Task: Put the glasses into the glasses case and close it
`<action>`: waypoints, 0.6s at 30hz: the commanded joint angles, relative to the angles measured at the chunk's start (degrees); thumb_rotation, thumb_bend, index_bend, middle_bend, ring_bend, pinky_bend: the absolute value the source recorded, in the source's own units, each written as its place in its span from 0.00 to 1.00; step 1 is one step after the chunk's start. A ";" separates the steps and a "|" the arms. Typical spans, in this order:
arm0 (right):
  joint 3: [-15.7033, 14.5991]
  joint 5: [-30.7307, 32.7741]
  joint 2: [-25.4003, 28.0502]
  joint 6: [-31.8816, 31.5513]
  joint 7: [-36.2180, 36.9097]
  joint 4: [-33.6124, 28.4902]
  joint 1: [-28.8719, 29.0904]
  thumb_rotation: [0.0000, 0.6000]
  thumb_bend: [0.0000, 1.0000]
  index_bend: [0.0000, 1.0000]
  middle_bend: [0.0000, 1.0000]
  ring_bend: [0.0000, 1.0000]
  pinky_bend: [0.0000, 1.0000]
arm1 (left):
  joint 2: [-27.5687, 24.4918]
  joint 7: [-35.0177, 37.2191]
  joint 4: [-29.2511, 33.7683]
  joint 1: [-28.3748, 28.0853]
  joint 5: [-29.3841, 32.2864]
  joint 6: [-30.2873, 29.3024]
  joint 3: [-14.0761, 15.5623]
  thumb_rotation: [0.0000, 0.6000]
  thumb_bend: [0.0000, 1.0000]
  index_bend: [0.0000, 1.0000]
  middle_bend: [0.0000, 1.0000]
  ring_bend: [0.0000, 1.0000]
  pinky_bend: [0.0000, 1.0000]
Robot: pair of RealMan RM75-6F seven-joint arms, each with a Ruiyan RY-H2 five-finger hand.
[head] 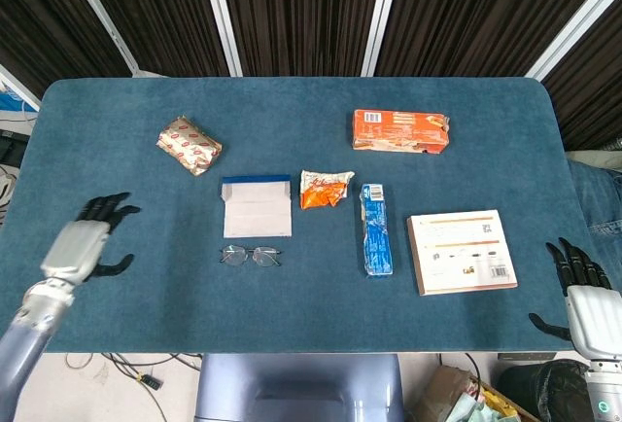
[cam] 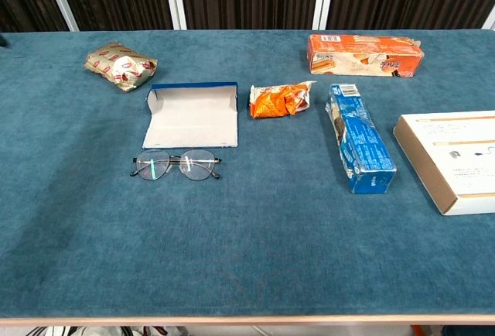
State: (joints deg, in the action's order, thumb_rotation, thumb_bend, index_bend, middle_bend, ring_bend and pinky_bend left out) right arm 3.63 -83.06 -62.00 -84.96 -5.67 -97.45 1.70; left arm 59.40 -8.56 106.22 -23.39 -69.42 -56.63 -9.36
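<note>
Head view: left robot hand [head: 86, 244] hovers, fingers spread, over the table (empty), right robot hand [head: 583, 291] likewise splayed.

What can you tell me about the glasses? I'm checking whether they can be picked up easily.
The glasses are a thin dark wire frame with two clear rounded lenses joined by a slim bridge. They lie on the blue table just in front of the open glasses case, apart from it. Whether the temples are folded is hard to tell. Nothing rests on them, and neither hand touches them.
</note>
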 commanded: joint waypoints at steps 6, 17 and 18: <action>0.07 0.15 -0.06 0.02 -0.21 0.01 0.04 1.00 0.18 0.00 0.00 0.08 0.16 | 10.59 -18.21 1.29 -14.79 21.03 5.69 -2.23 1.00 0.33 0.26 0.05 0.01 0.03; 0.31 0.78 0.12 0.19 -0.08 0.00 0.09 1.00 0.18 0.00 0.00 0.08 0.16 | 22.28 -29.45 -3.70 -26.85 41.74 3.65 -1.33 1.00 0.36 0.36 0.06 0.01 0.03; 0.35 0.82 0.13 0.17 -0.06 0.01 0.09 1.00 0.18 0.00 0.00 0.08 0.16 | 23.25 -29.97 -4.18 -27.56 42.59 3.02 -1.25 1.00 0.36 0.36 0.06 0.01 0.03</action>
State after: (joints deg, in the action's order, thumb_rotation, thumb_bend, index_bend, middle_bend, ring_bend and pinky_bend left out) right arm 3.97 -82.25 -61.88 -84.78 -5.73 -97.45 1.79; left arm 79.53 -35.97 103.87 -47.97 -30.14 -52.34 -10.83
